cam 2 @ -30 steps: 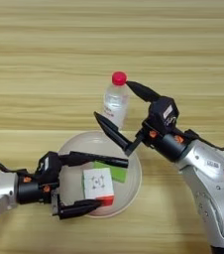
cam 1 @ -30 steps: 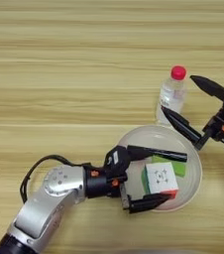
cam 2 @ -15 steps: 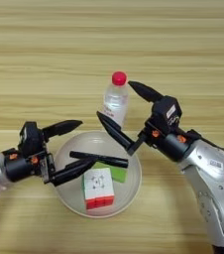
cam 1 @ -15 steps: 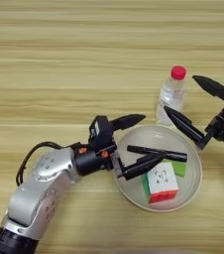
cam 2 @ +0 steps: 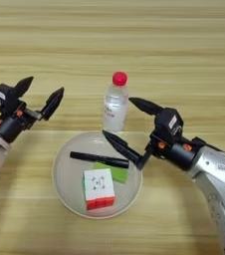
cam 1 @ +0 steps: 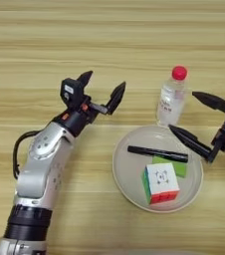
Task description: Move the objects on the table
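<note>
Bottle (cam 2: 115, 102) beside plate (cam 2: 64, 179): close spread right gripper (cam 2: 125, 123) squarely round its body; left gripper (cam 1: 101, 92) spread, clear.

Striped matt wooden table (cam 1: 45, 30), clear plastic bottle (cam 2: 115, 104), glossy cube (cam 1: 161, 183)

the left arm reaches up from the near left, and the left gripper (cam 1: 102, 88) has its two black fingers spread wide. the right gripper (cam 2: 124, 122) comes from the right, fingers also wide apart, pointing left.
</note>
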Motion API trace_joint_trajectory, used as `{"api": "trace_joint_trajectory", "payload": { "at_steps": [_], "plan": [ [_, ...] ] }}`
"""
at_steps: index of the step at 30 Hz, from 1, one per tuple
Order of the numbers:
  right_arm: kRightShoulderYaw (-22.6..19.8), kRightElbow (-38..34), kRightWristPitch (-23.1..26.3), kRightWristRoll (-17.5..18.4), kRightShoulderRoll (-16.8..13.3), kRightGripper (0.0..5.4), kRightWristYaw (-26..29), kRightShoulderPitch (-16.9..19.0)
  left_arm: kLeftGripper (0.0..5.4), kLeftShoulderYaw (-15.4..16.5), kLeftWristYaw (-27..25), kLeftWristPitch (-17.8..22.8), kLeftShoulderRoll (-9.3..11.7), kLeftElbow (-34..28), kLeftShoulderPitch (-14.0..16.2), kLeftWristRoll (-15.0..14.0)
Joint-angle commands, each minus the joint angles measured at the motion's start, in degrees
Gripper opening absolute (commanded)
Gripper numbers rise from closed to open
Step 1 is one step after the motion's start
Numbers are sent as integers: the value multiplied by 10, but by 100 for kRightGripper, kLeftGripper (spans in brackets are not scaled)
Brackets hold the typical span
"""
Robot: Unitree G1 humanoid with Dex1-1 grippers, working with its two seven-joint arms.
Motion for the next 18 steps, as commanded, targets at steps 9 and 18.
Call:
{"api": "trace_joint_trajectory", "payload": {
  "at_steps": [9,18],
  "plan": [
    [65,21,16,-3,-71,540,116,16,538,49,138,-58,-13,115,-38,94],
    [116,68,41,0,-100,540,207,-29,538,67,167,-77,-31,110,-16,91]
  ]
}}
